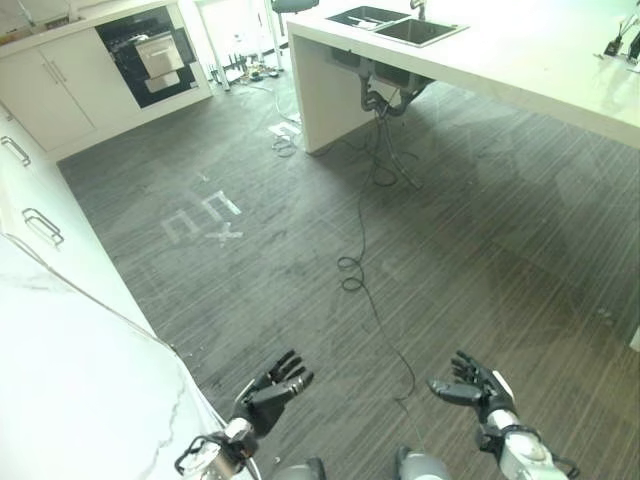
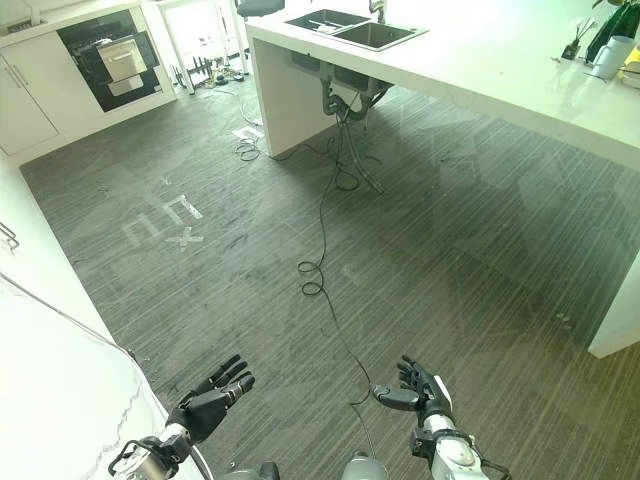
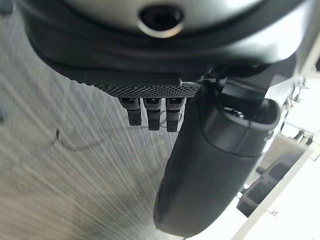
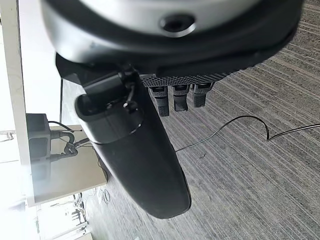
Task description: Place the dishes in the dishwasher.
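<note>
Head cameras looked down across the floor (image 1: 450, 250) toward the sink (image 1: 395, 25); wrist cameras hugged each palm, facing floor.

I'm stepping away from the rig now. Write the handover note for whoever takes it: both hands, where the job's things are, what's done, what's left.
Left hand: open, holding nothing, over the dark floor beside the white counter.
Right hand: open, holding nothing, over the floor.
Dishwasher: far across the room, set in the white cabinets, door looks open with a rack showing.
Sink: in the long island counter ahead to the right. I cannot tell whether it holds dishes.
Done: nothing yet by the look of it.
Left: find the dishes, carry them over, load them. Mind the black cable lying across the floor.
</note>
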Available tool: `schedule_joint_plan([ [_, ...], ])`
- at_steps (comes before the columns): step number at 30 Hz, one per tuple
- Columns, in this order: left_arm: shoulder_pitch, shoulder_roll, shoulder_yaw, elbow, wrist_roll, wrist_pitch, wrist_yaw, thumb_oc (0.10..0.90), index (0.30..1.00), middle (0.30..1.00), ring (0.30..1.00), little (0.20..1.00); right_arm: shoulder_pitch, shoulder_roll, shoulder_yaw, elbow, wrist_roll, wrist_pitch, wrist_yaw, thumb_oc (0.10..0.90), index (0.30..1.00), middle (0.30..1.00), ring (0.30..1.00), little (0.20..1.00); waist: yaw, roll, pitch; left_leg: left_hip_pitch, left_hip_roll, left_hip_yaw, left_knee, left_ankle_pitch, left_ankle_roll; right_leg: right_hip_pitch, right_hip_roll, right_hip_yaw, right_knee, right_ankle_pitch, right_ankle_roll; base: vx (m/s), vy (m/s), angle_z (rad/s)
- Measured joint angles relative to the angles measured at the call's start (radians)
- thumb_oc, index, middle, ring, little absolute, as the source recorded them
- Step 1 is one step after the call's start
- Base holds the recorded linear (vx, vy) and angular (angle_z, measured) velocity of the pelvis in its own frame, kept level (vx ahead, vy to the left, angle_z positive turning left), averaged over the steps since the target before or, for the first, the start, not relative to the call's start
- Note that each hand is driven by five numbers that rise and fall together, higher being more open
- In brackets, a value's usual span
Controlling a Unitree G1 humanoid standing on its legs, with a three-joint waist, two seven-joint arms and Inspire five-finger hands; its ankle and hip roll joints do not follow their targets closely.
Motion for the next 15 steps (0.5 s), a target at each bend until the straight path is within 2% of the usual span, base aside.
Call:
schedule_joint_plan([
  [2, -0.016, 0.026, -0.019, 0.026, 0.206, -0.033, 0.088, 0.8, 0.9, 0.9, 0.9, 0.9, -0.009, -0.001, 0.0, 0.036, 0.039, 0.004, 0.017, 0.8, 0.9, 0.9, 0.9, 0.9, 0.0, 0.002, -0.003, 0.0, 0.0, -0.002, 0.001, 0.0, 0.0, 0.001, -0.001, -0.002, -0.001, 0.0, -0.001, 0.01, 0.066, 0.03],
  [4, -0.019, 0.062, -0.043, 0.034, 0.302, -0.034, 0.127, 0.8, 0.9, 0.9, 0.9, 0.9, -0.009, -0.002, -0.001, 0.062, 0.054, 0.006, 0.027, 0.8, 0.9, 0.9, 0.9, 0.9, -0.001, 0.005, -0.005, 0.0, 0.0, -0.002, 0.001, 0.0, 0.0, 0.0, -0.001, -0.003, -0.002, -0.002, -0.002, 0.02, 0.048, 0.0],
  [12, -0.044, 0.082, -0.066, 0.206, 0.5, -0.031, 0.212, 0.8, 0.9, 0.9, 0.9, 0.9, -0.01, -0.005, 0.005, 0.186, 0.072, 0.001, 0.121, 0.8, 0.9, 0.9, 0.9, 0.9, 0.0, 0.012, -0.015, 0.0, 0.0, -0.002, 0.001, -0.001, 0.0, 0.0, -0.002, -0.002, -0.002, -0.004, -0.001, 0.04, 0.042, 0.0],
  [15, -0.036, 0.077, -0.068, 0.252, 0.498, -0.028, 0.219, 0.8, 0.9, 0.9, 0.9, 0.9, -0.007, -0.003, 0.006, 0.222, 0.072, -0.001, 0.153, 0.8, 0.9, 0.9, 0.9, 0.9, 0.001, 0.005, -0.02, -0.003, -0.001, 0.004, 0.001, -0.001, 0.001, -0.008, -0.002, 0.004, 0.001, -0.003, -0.001, 0.01, 0.056, -0.06],
])
